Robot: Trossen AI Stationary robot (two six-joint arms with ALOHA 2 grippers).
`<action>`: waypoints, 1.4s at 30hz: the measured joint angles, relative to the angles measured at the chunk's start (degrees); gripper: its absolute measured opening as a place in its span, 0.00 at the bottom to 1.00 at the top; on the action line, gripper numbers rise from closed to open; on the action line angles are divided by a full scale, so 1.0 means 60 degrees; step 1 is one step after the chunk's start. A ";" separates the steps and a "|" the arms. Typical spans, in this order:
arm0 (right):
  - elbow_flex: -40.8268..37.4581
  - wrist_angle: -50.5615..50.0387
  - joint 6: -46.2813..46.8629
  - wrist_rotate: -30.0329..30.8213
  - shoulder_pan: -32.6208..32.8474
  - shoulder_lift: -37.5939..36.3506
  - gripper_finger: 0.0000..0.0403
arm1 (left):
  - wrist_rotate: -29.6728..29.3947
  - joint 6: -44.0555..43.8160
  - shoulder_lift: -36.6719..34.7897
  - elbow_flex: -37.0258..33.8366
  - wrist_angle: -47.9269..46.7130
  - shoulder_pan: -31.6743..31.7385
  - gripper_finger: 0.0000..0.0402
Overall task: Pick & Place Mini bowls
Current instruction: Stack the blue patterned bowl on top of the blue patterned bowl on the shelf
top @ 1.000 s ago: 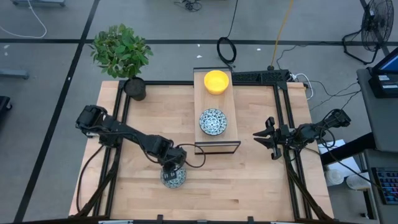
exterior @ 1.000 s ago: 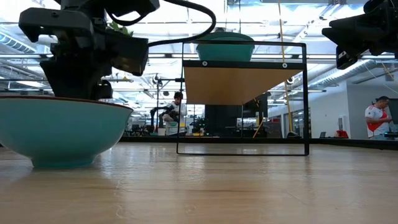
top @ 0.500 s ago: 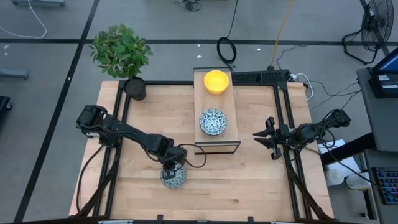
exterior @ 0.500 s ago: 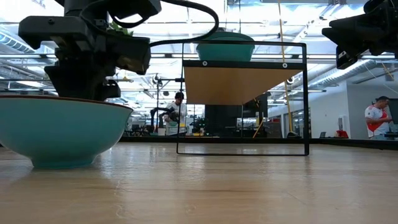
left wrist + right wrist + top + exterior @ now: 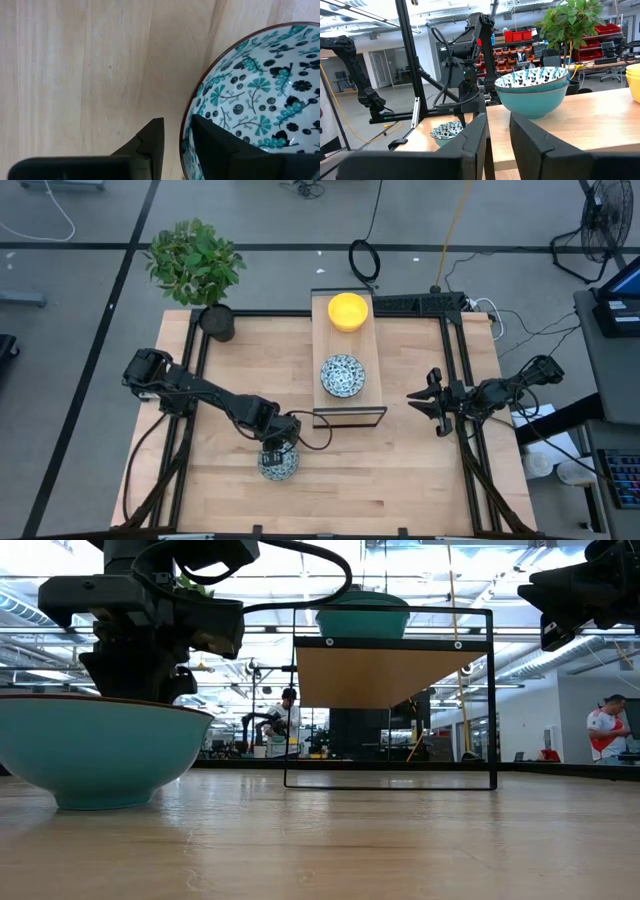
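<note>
A white bowl with blue flowers and a light-blue outside [image 5: 279,465] stands on its foot on the table near the front; it also shows in the low view [image 5: 95,750]. My left gripper [image 5: 178,142] is open right above its rim, one finger outside and one over the inside. On the raised shelf [image 5: 330,345] sit a stack of patterned bowls [image 5: 343,376] and a yellow bowl [image 5: 348,311]. My right gripper [image 5: 418,400] waits open at the table's right edge. My left gripper comes from above, pointing down, one finger [image 5: 152,142] outside the bowl's rim [image 5: 186,131] and one [image 5: 215,145] over the inside. A strip of table shows between the outer finger and the rim. I cannot tell whether the inner finger touches the bowl, which stands on the table.
A dark pot with a green plant [image 5: 216,320] stands at the far left corner. The shelf's black wire frame [image 5: 390,700] stands in the middle of the table. Bare wood lies to the right of the bowl. People show in the room behind.
My left gripper has moved a little sideways over the patterned bowl's rim. The bowl has stayed on the table.
</note>
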 joint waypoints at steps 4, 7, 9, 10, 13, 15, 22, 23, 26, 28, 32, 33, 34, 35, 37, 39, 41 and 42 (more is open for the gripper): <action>0.0000 -0.0002 0.0000 0.0000 0.0000 0.0000 0.19 | -0.0006 0.0025 0.0000 0.0000 0.0002 0.0000 0.25; 0.0000 -0.0002 0.0000 0.0000 0.0000 0.0000 0.19 | -0.0006 -0.0069 0.0000 0.0000 0.0004 0.0000 0.25; 0.0000 -0.0002 0.0000 0.0000 -0.0002 0.0000 0.19 | -0.0006 -0.0073 0.0000 0.0000 0.0007 0.0000 0.25; 0.0000 -0.0002 0.0000 0.0000 -0.0004 0.0000 0.19 | -0.0006 -0.0066 0.0000 0.0000 0.0010 0.0000 0.25; 0.0000 -0.0002 0.0000 0.0000 -0.0002 0.0000 0.19 | -0.0006 -0.0055 0.0000 0.0000 0.0010 0.0000 0.25; 0.0000 -0.0002 0.0000 0.0000 -0.0003 0.0000 0.19 | -0.0006 -0.0058 0.0000 0.0000 0.0010 0.0000 0.25; 0.0000 -0.0002 0.0000 0.0000 0.0000 0.0000 0.19 | -0.0008 -0.0029 0.0000 0.0000 0.0007 0.0000 0.25; 0.0000 -0.0002 0.0000 0.0000 0.0000 0.0000 0.19 | -0.0006 -0.0028 0.0000 0.0000 0.0010 0.0000 0.25; 0.0000 -0.0002 0.0000 -0.0002 -0.0001 0.0000 0.19 | -0.0006 -0.0029 0.0000 0.0000 0.0006 0.0000 0.25; 0.0000 -0.0002 0.0000 -0.0001 -0.0001 0.0000 0.19 | -0.0002 -0.0033 0.0000 0.0000 0.0009 0.0000 0.24; 0.0000 -0.0005 0.0000 0.0000 0.0000 0.0000 0.19 | 0.0021 -0.0038 0.0000 0.0000 0.0009 0.0000 0.13; 0.0000 -0.0002 0.0000 0.0000 0.0000 0.0000 0.19 | 0.0091 -0.0062 -0.0001 0.0004 0.0014 0.0000 0.09; 0.0000 -0.0002 0.0000 0.0000 0.0000 0.0000 0.19 | 0.0247 -0.0072 -0.0027 0.0027 0.0040 0.0003 0.06; 0.0000 -0.0002 0.0000 0.0000 -0.0001 0.0000 0.19 | 0.0316 -0.0081 -0.0053 0.0050 0.0076 0.0007 0.04; 0.0000 -0.0005 0.0000 -0.0002 0.0000 0.0002 0.19 | 0.0281 -0.0280 -0.0051 0.0047 0.0082 0.0015 0.04; 0.0000 -0.0003 0.0002 0.0000 -0.0002 0.0003 0.19 | 0.0334 -0.0468 -0.0073 0.0034 0.0038 0.0018 0.06; 0.0000 -0.0005 0.0002 -0.0003 -0.0004 0.0004 0.19 | 0.0336 -0.0601 -0.0076 0.0150 -0.0148 0.0018 0.05; 0.0000 -0.0005 0.0000 0.0000 -0.0003 0.0004 0.19 | 0.0321 -0.0617 -0.0073 0.0271 -0.0296 0.0007 0.04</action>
